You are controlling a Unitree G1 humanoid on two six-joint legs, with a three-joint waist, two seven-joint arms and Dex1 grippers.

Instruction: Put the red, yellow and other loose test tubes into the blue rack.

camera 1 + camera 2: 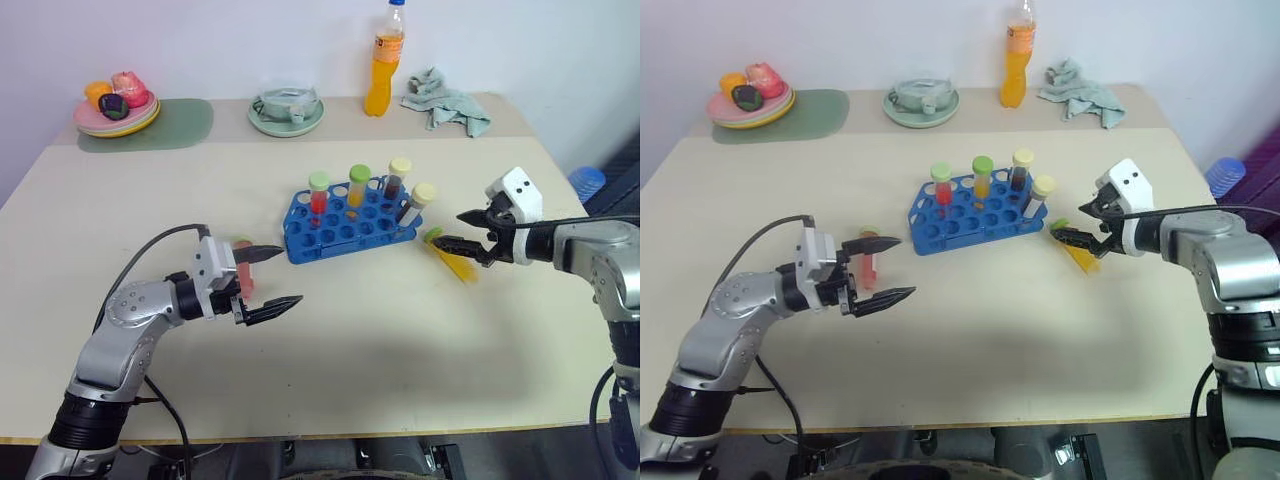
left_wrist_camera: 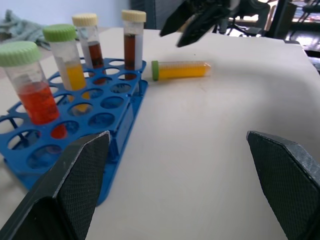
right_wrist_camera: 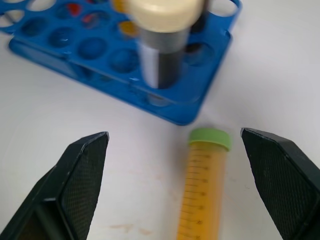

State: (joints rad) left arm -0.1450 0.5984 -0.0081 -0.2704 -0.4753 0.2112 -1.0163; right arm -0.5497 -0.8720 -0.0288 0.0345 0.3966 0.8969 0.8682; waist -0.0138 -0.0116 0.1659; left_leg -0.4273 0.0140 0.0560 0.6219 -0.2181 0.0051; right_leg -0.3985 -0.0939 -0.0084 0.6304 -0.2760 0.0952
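Observation:
The blue rack stands mid-table and holds several capped tubes, among them a green-capped red one and a green-capped yellow one. A loose yellow tube with a green cap lies flat on the table just right of the rack. My right gripper hangs open right above it, the tube lying between its spread fingers. A loose red tube lies left of the rack, partly hidden behind my left gripper. That gripper is open, holds nothing and points toward the rack.
Along the far edge sit a plate of toy food on a green mat, a saucer with a cup, an orange drink bottle and a crumpled teal cloth. Bare tabletop lies in front of the rack.

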